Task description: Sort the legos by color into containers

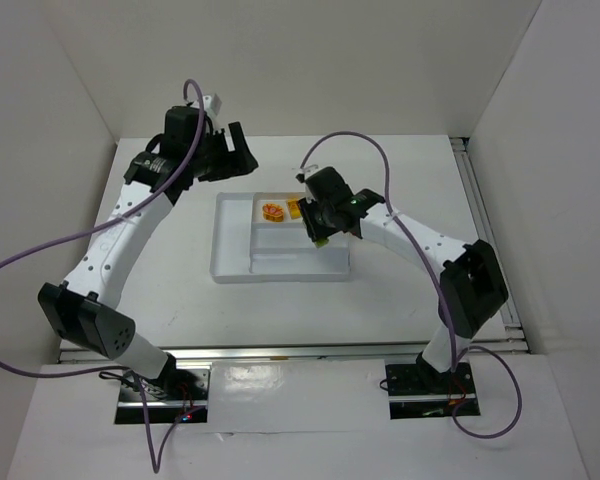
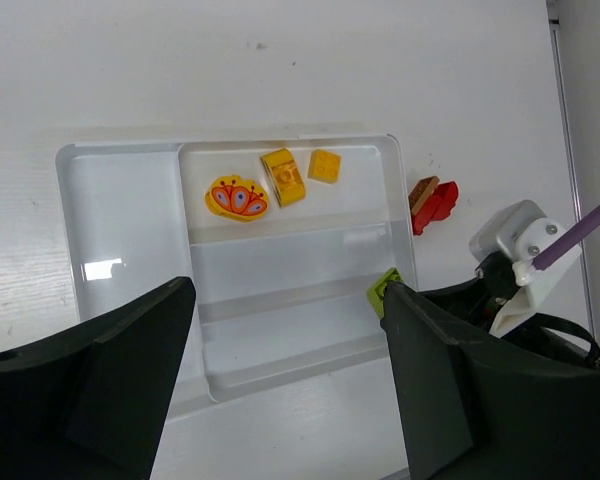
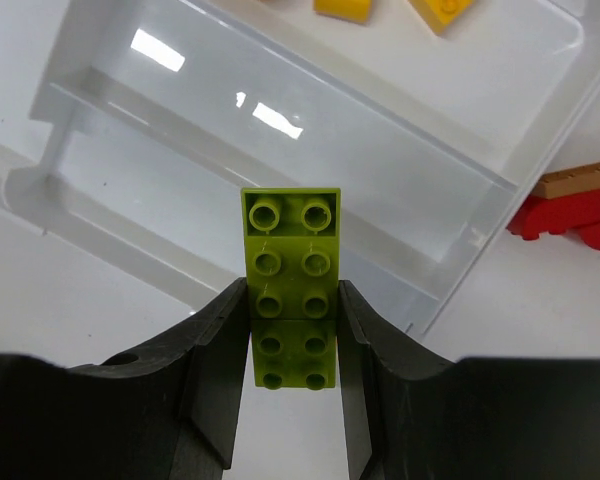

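Note:
The white tray (image 1: 230, 268) lies mid-table. Its far long section holds a round yellow piece with an orange-red pattern (image 2: 238, 197), a yellow brick (image 2: 284, 177) and a small yellow-orange brick (image 2: 324, 166). My right gripper (image 3: 292, 300) is shut on a lime green brick (image 3: 290, 255) and holds it above the tray's right end (image 2: 384, 290). A red brick (image 2: 440, 206) and a light brown brick (image 2: 422, 190) lie on the table just right of the tray. My left gripper (image 2: 288, 292) is open and empty, high above the tray.
The tray's tall side section (image 2: 120, 230) and its two nearer long sections (image 2: 290, 262) hold nothing. White walls enclose the table on the left, back and right. A rail (image 1: 485, 235) runs along the table's right edge.

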`<move>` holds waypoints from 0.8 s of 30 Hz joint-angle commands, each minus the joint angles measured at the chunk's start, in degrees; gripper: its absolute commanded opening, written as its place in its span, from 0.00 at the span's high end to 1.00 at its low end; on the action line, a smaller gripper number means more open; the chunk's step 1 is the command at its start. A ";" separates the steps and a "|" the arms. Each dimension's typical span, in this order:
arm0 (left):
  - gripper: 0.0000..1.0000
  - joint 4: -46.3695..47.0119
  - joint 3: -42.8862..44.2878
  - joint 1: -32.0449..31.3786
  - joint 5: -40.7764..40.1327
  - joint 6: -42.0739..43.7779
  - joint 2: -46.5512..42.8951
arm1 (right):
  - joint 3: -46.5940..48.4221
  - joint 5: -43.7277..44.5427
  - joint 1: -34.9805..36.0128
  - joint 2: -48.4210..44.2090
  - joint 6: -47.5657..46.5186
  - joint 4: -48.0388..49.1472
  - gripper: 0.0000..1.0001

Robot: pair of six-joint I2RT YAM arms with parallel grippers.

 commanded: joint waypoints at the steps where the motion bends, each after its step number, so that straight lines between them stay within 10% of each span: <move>1: 0.13 0.47 -0.96 0.59 1.16 0.33 -2.25 | 3.27 0.87 1.70 1.43 -5.13 -1.50 0.88; 24: 0.13 -0.58 -4.66 1.73 0.64 0.86 -6.03 | 8.55 26.54 9.09 15.15 -12.69 2.81 0.79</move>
